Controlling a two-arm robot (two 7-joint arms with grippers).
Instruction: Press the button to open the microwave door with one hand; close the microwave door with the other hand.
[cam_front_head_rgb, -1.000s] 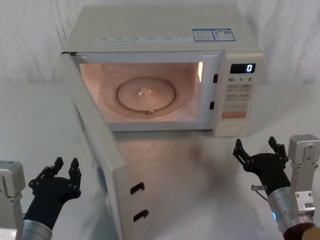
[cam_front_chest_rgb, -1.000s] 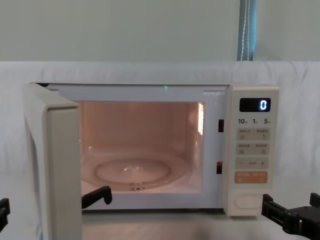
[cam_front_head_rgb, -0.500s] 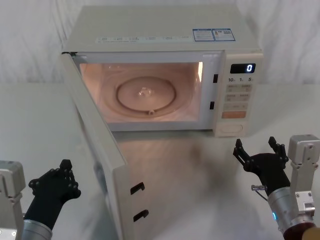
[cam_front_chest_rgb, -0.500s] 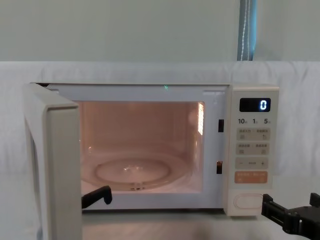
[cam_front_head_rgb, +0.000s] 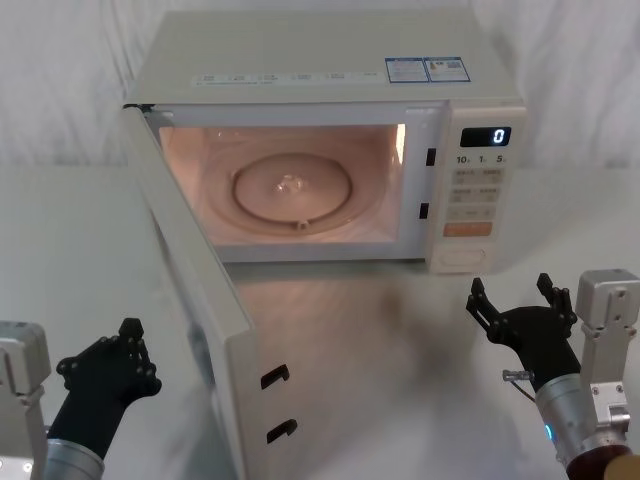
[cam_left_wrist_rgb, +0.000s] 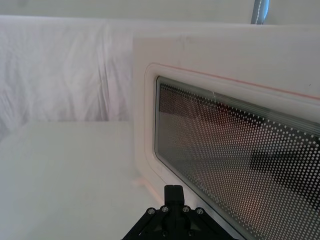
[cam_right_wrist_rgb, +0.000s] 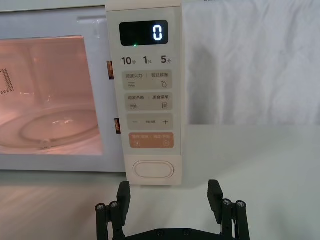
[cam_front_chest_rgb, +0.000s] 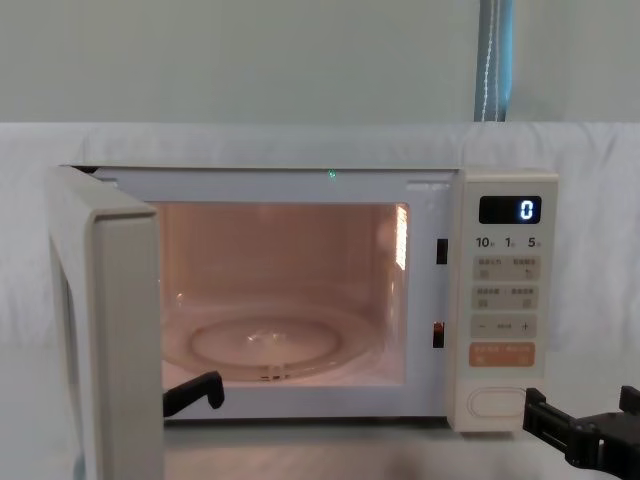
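The cream microwave has its door (cam_front_head_rgb: 190, 285) swung wide open toward me on the left, and the cavity is lit. In the left wrist view the door's dotted glass window (cam_left_wrist_rgb: 235, 150) is close ahead. My left gripper (cam_front_head_rgb: 130, 330) is shut on nothing. It hovers low at the front left, outside the door's outer face, with its joined tips (cam_left_wrist_rgb: 173, 191) apart from the frame. The pill-shaped button (cam_right_wrist_rgb: 153, 169) sits at the bottom of the control panel (cam_front_head_rgb: 460, 256) (cam_front_chest_rgb: 497, 403). My right gripper (cam_front_head_rgb: 511, 290) stands open just in front of it, not touching (cam_right_wrist_rgb: 169, 191).
A glass turntable (cam_front_head_rgb: 291, 187) lies inside the lit cavity. The display (cam_right_wrist_rgb: 144, 33) reads 0, and an orange key (cam_right_wrist_rgb: 151, 140) sits above the button. Two black latch hooks (cam_front_head_rgb: 275, 377) stick out of the door's free edge. White cloth hangs behind the microwave.
My left gripper's fingers have shut, having stood apart one second ago. It also left the chest view's lower left edge. The door and right gripper have not moved.
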